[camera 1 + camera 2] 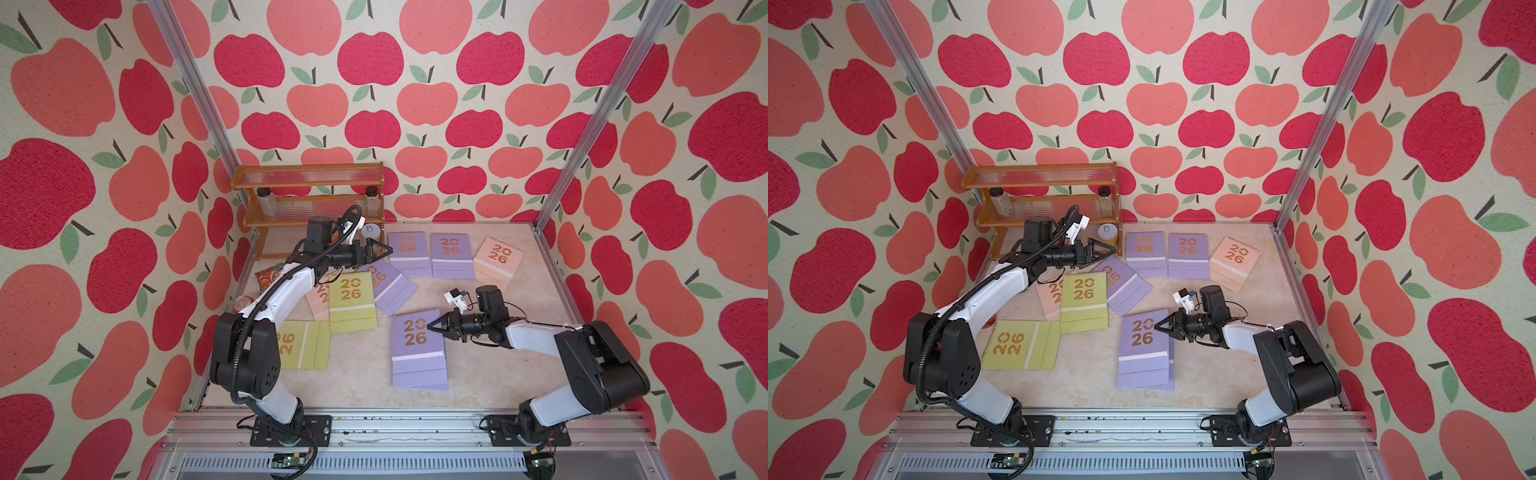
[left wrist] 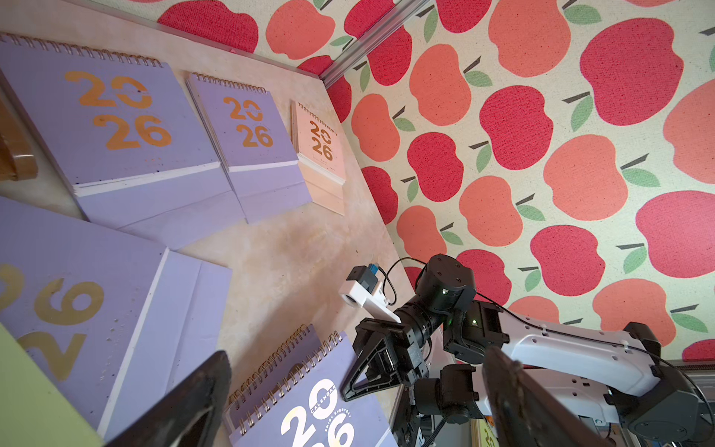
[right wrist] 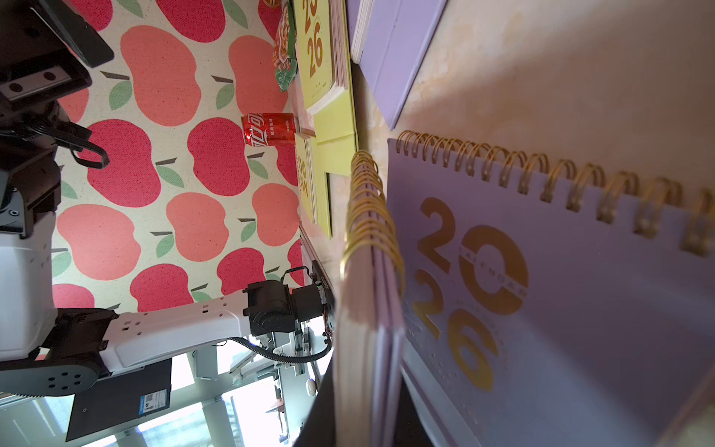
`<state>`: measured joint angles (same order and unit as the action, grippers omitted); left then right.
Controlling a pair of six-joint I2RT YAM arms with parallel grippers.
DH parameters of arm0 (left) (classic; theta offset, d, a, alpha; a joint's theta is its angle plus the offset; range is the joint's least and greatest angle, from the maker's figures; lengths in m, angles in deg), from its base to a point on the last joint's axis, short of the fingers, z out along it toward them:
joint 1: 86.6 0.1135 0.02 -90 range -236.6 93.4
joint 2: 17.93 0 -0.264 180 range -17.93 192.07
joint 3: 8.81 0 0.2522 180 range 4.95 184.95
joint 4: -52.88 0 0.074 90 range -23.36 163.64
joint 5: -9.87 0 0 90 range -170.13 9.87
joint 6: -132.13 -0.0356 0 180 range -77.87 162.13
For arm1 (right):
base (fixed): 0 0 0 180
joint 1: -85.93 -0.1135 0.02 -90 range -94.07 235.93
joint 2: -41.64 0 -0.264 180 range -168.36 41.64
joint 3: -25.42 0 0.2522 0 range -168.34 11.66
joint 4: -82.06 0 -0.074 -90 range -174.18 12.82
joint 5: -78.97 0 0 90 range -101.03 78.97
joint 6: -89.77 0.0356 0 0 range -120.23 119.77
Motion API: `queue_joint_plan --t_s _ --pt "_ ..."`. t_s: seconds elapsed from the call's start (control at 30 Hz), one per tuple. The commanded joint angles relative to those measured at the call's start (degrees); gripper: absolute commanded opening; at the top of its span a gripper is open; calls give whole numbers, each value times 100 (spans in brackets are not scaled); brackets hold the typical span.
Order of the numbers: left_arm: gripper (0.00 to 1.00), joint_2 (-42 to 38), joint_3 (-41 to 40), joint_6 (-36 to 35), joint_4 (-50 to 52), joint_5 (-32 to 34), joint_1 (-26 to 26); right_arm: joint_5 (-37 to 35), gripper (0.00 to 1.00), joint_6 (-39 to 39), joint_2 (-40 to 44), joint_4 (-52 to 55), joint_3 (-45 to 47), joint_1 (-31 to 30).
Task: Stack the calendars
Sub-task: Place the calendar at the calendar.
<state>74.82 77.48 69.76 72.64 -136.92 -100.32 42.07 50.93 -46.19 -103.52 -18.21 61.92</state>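
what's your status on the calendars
Left gripper open, near the tilted lilac calendar. Right gripper shut on the front lilac calendar, a second lilac calendar under it. Snack packet and cola can at left edge, not blocking.

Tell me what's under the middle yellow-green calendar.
A pink calendar sticks out from under the yellow-green calendar; the rest of it, and anything beneath, is covered.
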Motion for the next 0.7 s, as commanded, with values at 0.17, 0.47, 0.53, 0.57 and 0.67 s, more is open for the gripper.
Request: queue_joint_plan --t_s 0.17,0.47,0.53,0.57,0.67 --pt "100 104 24 12 11 -104 -27 -94 0 222 -384 -757 60 -42" --pt "99 210 86 13 24 -118 -27 -186 0 -88 -239 -309 71 108" --pt "99 235 83 14 15 -114 -35 -186 0 -215 -135 -90 75 170" --pt "99 247 86 12 9 -117 -35 -197 0 -280 -104 22 67 191" --pt "99 271 87 30 -20 -114 -44 -221 0 -496 -40 338 39 247"
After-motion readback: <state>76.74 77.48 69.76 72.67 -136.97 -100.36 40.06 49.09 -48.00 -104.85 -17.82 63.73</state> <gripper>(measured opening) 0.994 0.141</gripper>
